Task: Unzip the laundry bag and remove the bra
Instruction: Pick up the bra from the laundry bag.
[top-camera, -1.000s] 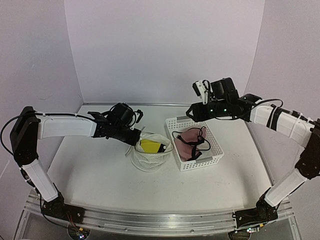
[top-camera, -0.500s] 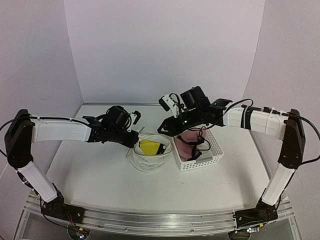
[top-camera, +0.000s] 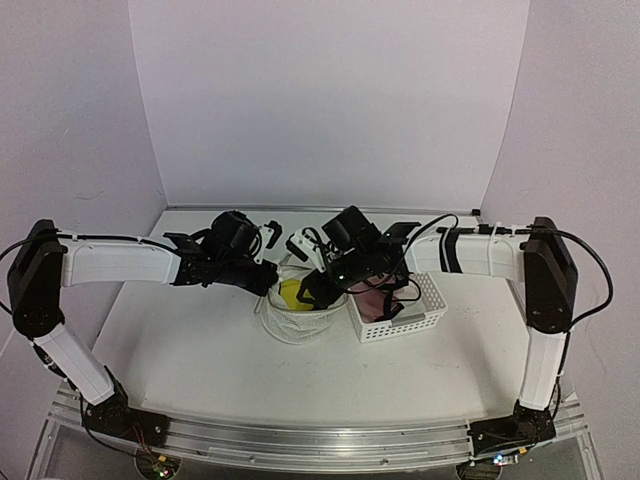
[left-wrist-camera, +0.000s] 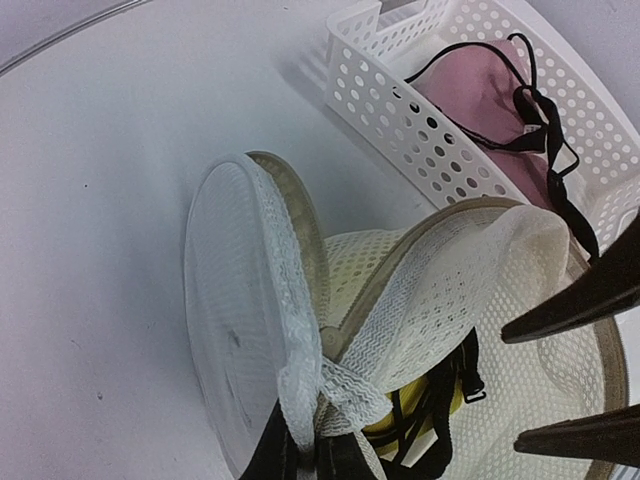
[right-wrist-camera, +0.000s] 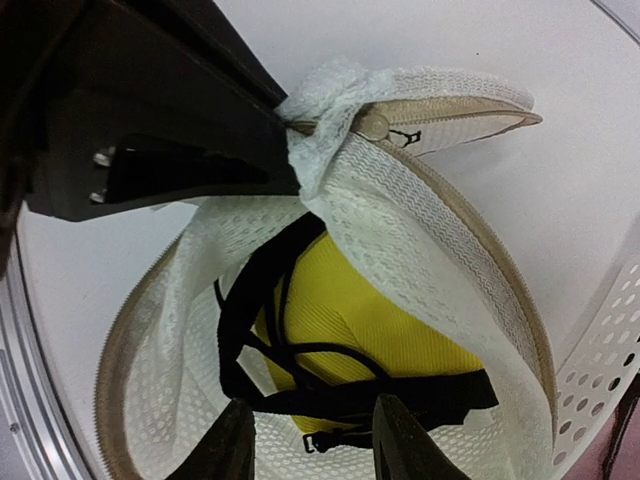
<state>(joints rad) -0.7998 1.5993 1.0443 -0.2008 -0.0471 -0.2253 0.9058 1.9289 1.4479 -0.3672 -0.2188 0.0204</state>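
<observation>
Nearest us, the laundry bag (top-camera: 298, 318) is sitting at the middle of the table with its zip undone and its round lid (left-wrist-camera: 225, 320) folding off to one side. The bra (right-wrist-camera: 350, 320) is lying inside it, yellow cup up, black straps crossing over it. At the bag's 10 o'clock rim the left gripper (top-camera: 268, 283) is still pinching a fold of mesh beside the zip, clenched on it just as a second ago, so the mouth is staying propped open. What is changing is the right gripper (right-wrist-camera: 312, 438). A second ago it was hovering high over the white basket (top-camera: 405, 325) at the bag's 3 o'clock, and now it is dipping into the mouth from 1 o'clock, fingers parted, grasping nothing, poised just above the straps. We are reading this as the reach for the bra beginning, with the pinch and the lift yet to come. Farther off, a pink garment (left-wrist-camera: 478, 90) is lying in the basket.
</observation>
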